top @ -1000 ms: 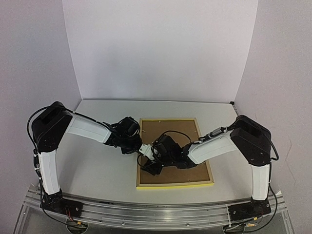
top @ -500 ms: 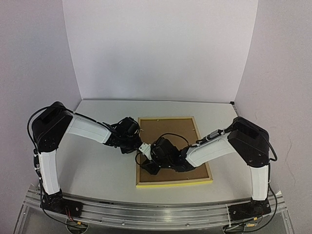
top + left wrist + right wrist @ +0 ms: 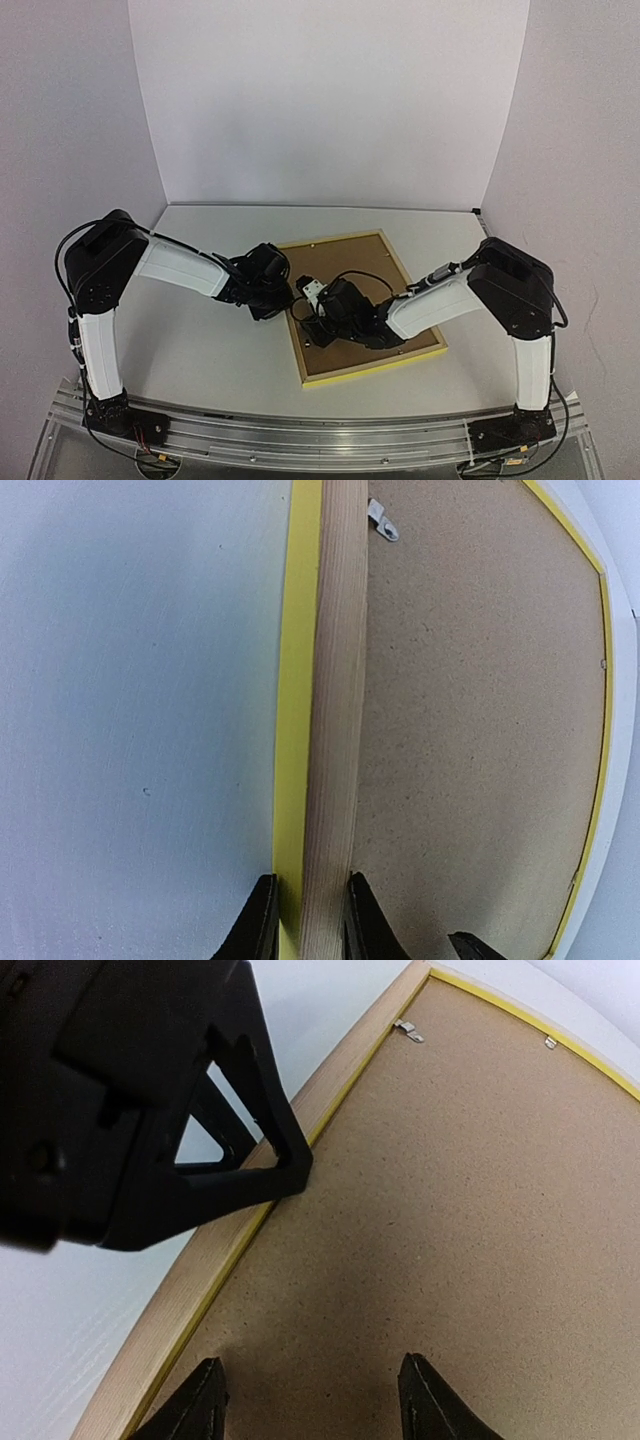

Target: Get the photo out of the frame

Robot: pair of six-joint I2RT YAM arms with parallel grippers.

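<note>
Brown backing board [image 3: 352, 262] fills frame [image 3: 335, 730]; left end effector [image 3: 312, 926] clamps its edge.

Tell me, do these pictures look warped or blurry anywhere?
Left wrist: the thin yellow rectangular picture frame bows at right, lens warp. Right wrist: the black left gripper looms dark, the brown fibreboard backing board is crisp. Top external: even light, faint shadows.

You're in a robot lab test cell, not a home or shop. The left arm [image 3: 180, 266] and right arm [image 3: 435, 306] are bolted to an aluminium rail [image 3: 300, 438] at the near edge of a plain white table [image 3: 200, 350]. Beyond the left gripper [image 3: 305, 920] and right gripper [image 3: 315, 1400], a flat white backdrop [image 3: 320, 100] closes off the scene between bare pale walls [image 3: 60, 120].
</note>
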